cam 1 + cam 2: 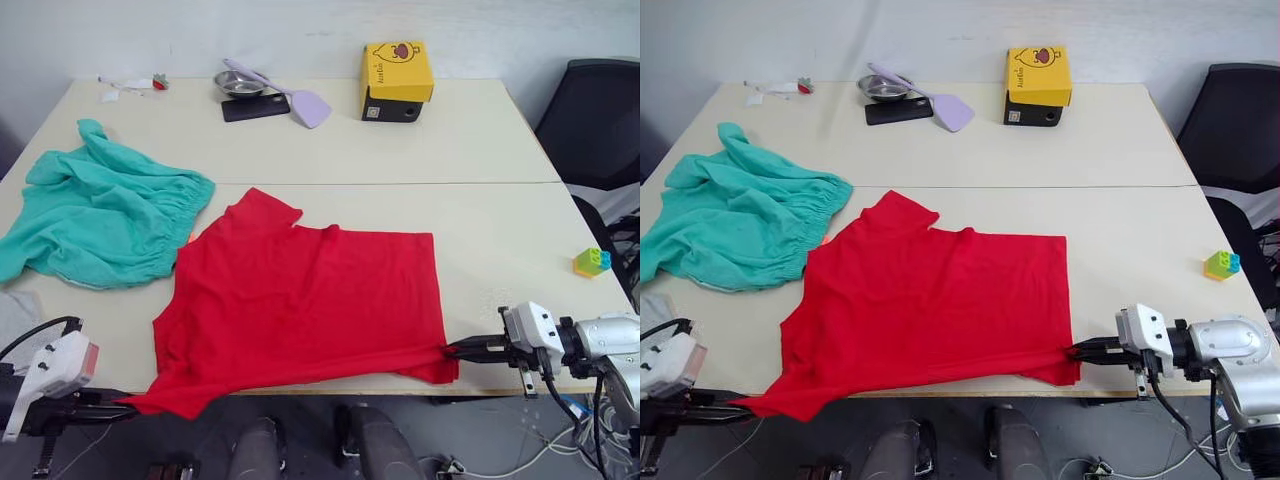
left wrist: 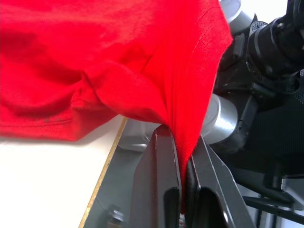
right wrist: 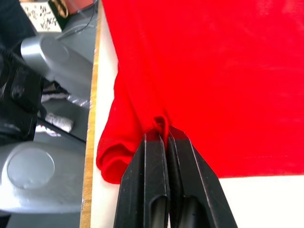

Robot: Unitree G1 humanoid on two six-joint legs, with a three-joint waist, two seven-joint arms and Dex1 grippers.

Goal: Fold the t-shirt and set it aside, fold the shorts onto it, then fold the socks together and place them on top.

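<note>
The right tool [image 1: 452, 350] is pinched tight on the near right corner of the t-shirt [image 1: 310, 295], and the left tool [image 1: 128, 405] is clamped on its near left corner, which hangs just past the front edge of the desk [image 1: 480, 150]. The t-shirt itself lies spread flat across the near half of the desk, not yet folded, so I judge the task barely begun: all three folds remain. The shorts [image 1: 100, 215] lie crumpled beside it on the left, touching its sleeve. A grey cloth at the left edge may be the socks [image 1: 15, 315]. Far back stand a yellow box [image 1: 397, 70], a metal bowl [image 1: 238, 84] and a lilac spatula [image 1: 300, 100]; a toy block [image 1: 592, 262] sits at the right, none obstructing.
</note>
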